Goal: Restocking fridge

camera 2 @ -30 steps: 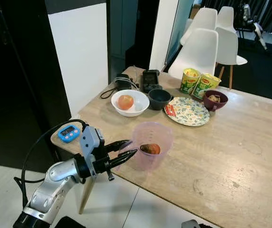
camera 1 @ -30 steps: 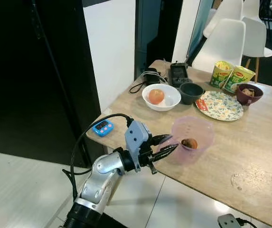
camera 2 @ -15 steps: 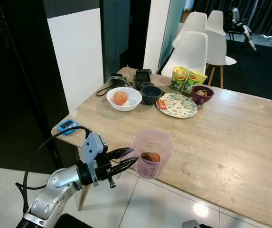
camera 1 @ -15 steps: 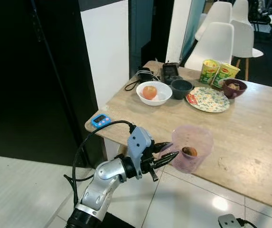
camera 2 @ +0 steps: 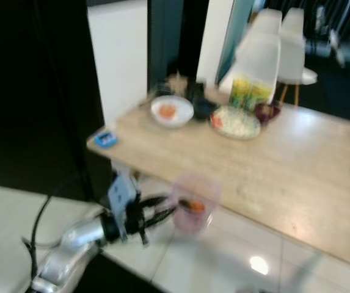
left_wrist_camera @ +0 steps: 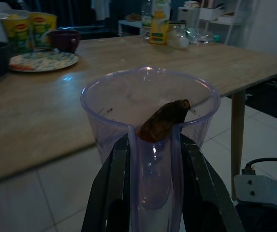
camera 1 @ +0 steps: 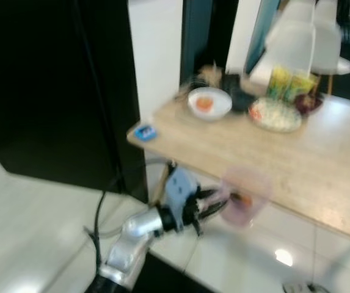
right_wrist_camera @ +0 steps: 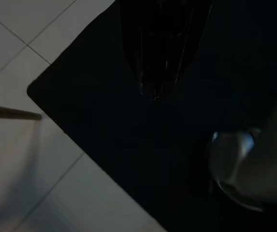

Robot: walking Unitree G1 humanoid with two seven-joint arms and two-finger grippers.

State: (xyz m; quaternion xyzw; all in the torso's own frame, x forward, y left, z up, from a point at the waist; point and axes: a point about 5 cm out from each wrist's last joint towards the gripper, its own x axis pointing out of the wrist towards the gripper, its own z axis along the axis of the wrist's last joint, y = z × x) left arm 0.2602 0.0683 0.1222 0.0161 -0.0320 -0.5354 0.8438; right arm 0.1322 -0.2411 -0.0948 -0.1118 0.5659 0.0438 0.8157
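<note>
A long wooden table point(camera 1: 297, 159) runs across the blurred head-camera views; everything below is placed against it. Behind its far end stand white chairs point(camera 1: 297, 43), and beside that end is a white wall panel point(camera 1: 156, 55) next to a large dark area. Pale floor tiles point(camera 1: 28, 213) lie before the table's near edge.

The robot's left arm point(camera 1: 132, 235), silver with a black cable looping off it, reaches out in front of the table's near edge and above the level of the tabletop. The left gripper point(left_wrist_camera: 153, 159) has its two black fingers point(left_wrist_camera: 115, 193) clamped on the handle of a clear plastic measuring jug point(left_wrist_camera: 150, 116). The jug is held off the table, just in front of its near edge, above the floor tiles. Inside the jug a dark brown, oblong piece of food point(left_wrist_camera: 163, 122) leans against the wall.

On the tabletop near the far end sit a white bowl point(camera 1: 209, 102) holding something orange, a patterned plate point(camera 1: 275, 116), two yellow-green cups point(camera 1: 292, 82) and a dark red bowl point(left_wrist_camera: 63, 39). A small blue timer point(camera 1: 144, 132) lies at the table's near corner.

The right gripper point(right_wrist_camera: 157, 72) hangs over a dark mat and pale tiles; its view is too dark, so I cannot tell how it is set.
</note>
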